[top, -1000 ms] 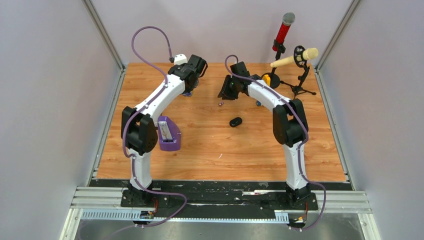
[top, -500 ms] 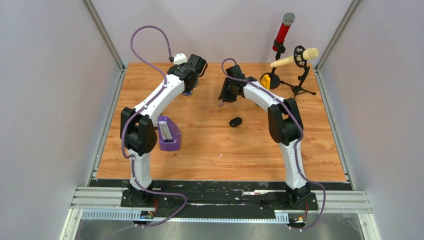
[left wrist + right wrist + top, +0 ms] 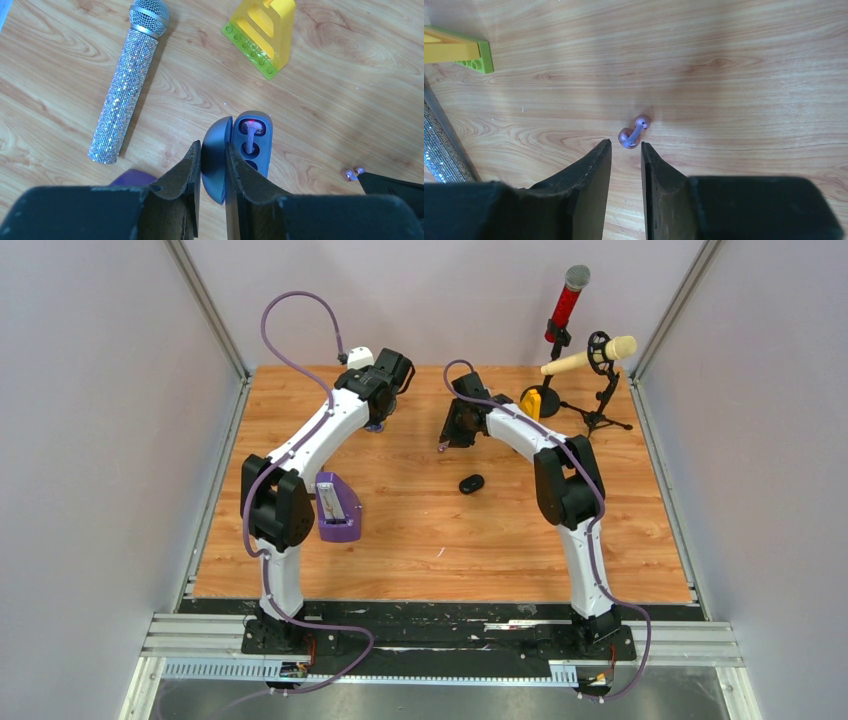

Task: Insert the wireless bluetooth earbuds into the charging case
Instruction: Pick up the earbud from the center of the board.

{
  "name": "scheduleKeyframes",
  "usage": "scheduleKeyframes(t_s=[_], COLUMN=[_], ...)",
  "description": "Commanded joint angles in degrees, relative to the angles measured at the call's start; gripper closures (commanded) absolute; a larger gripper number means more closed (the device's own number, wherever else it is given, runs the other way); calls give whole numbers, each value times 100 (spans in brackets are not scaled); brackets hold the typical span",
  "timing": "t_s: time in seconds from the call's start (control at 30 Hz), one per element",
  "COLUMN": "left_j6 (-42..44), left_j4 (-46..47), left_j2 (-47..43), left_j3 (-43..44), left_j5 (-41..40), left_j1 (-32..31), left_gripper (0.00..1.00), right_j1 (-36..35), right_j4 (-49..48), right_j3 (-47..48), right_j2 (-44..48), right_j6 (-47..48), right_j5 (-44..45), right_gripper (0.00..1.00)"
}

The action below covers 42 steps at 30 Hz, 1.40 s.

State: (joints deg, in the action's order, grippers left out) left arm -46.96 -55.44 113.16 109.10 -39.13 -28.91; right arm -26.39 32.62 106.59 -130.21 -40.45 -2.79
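Right pincer (image 3: 625,146) hangs low over the counter (image 3: 744,65), its jaws a narrow slot apart and gripping nothing. A purple earbud (image 3: 634,133) lies flat on the wood just beyond the fingertips, touching neither. Its long axis runs on a slant across the slot, one bulb nearer the left finger and the other farther out toward the right. A grasp looks likely to need a short reach forward, and perhaps a slight wrist turn so that the pads close across the stem.

Across the gap, the left pincer (image 3: 212,147) is clamped on the raised lid (image 3: 215,172) of the open case (image 3: 257,150), which hangs above the counter with one purple bud (image 3: 251,130) already seated in an upper socket and a dark socket free below it. The loose earbud lies near the case on its right side, so the right arm is plainly the nearer one.

The wood looks smooth and hard, and so small a bud may skid when pinched. Room is ample: the yellow block (image 3: 456,54) and the glitter microphone (image 3: 127,82) lie well apart.
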Motion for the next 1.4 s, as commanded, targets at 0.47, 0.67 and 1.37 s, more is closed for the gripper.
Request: scheduleKeyframes(t_s=[0.47, 0.67, 1.37], left_j6=[-67, -68, -59], left_j4=[39, 35, 31], left_j2=[-273, -277, -277], left_j3=[96, 93, 94], left_j5=[-209, -200, -191], left_j1=[-43, -44, -45], left_gripper=[100, 100, 100], right_j1=[-24, -24, -15], right_j4=[-59, -46, -6], right_j3=[265, 348, 456], right_j2=[-131, -220, -271], right_j6=[-113, -106, -76], right_j5=[15, 15, -63], right_gripper=[71, 71, 76])
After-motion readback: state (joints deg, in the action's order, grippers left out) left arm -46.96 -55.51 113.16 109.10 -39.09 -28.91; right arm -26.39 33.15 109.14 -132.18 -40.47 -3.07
